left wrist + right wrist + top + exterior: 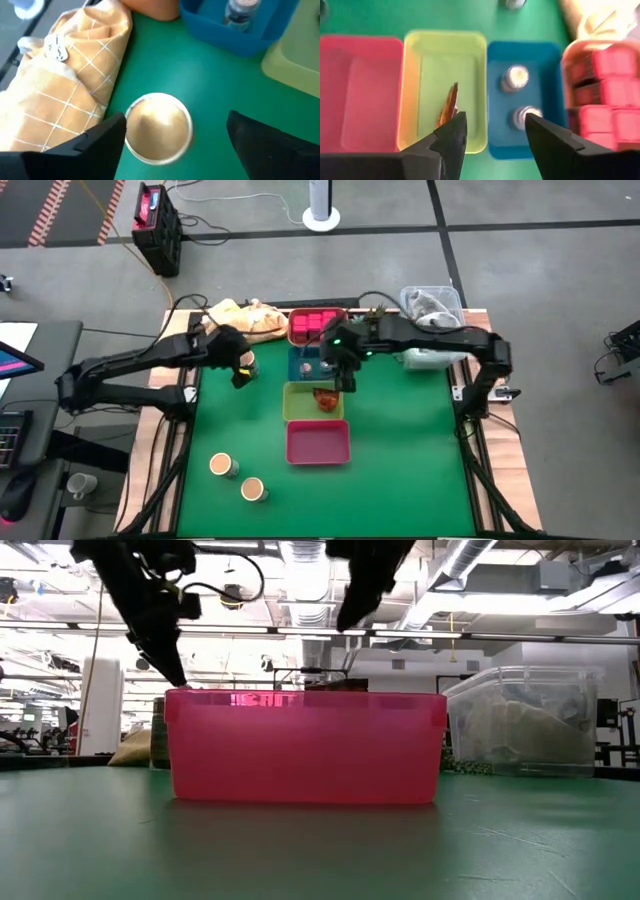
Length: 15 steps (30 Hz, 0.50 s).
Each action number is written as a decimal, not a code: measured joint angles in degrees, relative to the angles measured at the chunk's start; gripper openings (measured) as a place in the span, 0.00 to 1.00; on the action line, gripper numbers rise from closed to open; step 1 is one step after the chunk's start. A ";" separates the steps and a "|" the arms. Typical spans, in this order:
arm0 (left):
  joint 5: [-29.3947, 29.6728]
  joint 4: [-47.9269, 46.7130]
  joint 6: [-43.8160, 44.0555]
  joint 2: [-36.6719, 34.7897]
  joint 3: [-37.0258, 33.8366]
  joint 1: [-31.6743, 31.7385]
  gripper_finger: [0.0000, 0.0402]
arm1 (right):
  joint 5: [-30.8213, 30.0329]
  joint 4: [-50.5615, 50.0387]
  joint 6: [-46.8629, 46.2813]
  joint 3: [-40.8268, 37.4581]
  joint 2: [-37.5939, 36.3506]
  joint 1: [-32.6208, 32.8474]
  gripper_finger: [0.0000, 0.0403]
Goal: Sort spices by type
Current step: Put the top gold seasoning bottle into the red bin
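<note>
Left gripper [172, 145]: fingers spread wide, one either side of a tan-topped jar [159, 128] standing on the green table [400, 450] just beside the checked cloth bag [65, 85]. Nothing gripped yet; the straddle reads as lining up for a pick.
Right gripper [492, 137]: fingers apart and empty, hanging over the border of the yellow and blue trays, probably between jobs.
Pink tray, near end [318, 444]: appears empty.
Yellow tray [415, 75]: holds the orange-brown packet [449, 104], standing on edge.
Blue tray [550, 85]: holds two grey shaker jars [516, 77]; one more silver-lidded item sits on the table beyond it, partly cut off.
Far red tray [294, 326]: packed with pink-red cubes [612, 92].
Loose stock: two further tan-topped jars [222, 465] at the table's near left, well apart from the trays.
Assessment: three kinds are housed; the round jars look outstanding, with the near pink tray the likely home.
Background: clear lidded bin [432, 305] at the far right corner.
</note>
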<state>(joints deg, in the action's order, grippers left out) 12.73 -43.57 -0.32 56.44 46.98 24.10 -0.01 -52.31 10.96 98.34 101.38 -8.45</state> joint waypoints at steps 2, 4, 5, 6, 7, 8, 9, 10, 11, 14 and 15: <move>-0.32 -1.04 -0.68 2.61 1.76 1.63 0.85 | -0.04 3.79 0.25 -2.50 -3.39 0.13 0.57; -0.50 -1.84 -1.53 4.78 2.93 2.91 0.88 | -0.04 8.04 0.76 -5.51 -6.58 0.39 0.57; -0.50 -2.19 -2.01 5.73 3.40 3.46 0.89 | -0.04 10.27 0.97 -7.25 -8.05 0.59 0.57; -0.50 -2.17 -2.34 6.65 3.77 3.87 0.90 | -0.04 12.08 1.08 -8.86 -9.22 0.76 0.57; -0.52 -2.15 -2.72 7.42 4.09 4.32 0.90 | -0.04 13.91 1.12 -10.54 -10.38 1.04 0.57; -0.70 -2.18 -3.09 8.09 4.24 4.73 0.91 | -0.04 15.84 1.12 -12.33 -11.34 1.20 0.57; -0.98 -2.32 -3.34 8.73 4.31 5.09 0.91 | -0.04 16.98 1.12 -13.98 -12.06 1.38 0.57; -1.46 -2.37 -3.39 9.31 4.32 5.58 0.91 | -0.04 18.31 1.12 -15.70 -12.73 1.59 0.57; -2.23 -2.63 -3.54 9.88 4.33 6.24 0.92 | -0.04 19.55 1.12 -17.36 -13.32 1.78 0.57; -4.15 -3.40 -3.61 11.57 4.33 8.00 0.92 | -0.04 22.51 0.75 -21.51 -14.61 2.29 0.57; -5.01 -3.50 -3.76 12.14 4.33 8.56 0.92 | -0.03 23.27 0.32 -22.46 -14.85 2.48 0.57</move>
<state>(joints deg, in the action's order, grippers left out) 7.72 -47.06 -4.08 68.58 51.31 32.65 -0.04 -29.04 11.28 75.88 86.53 -5.97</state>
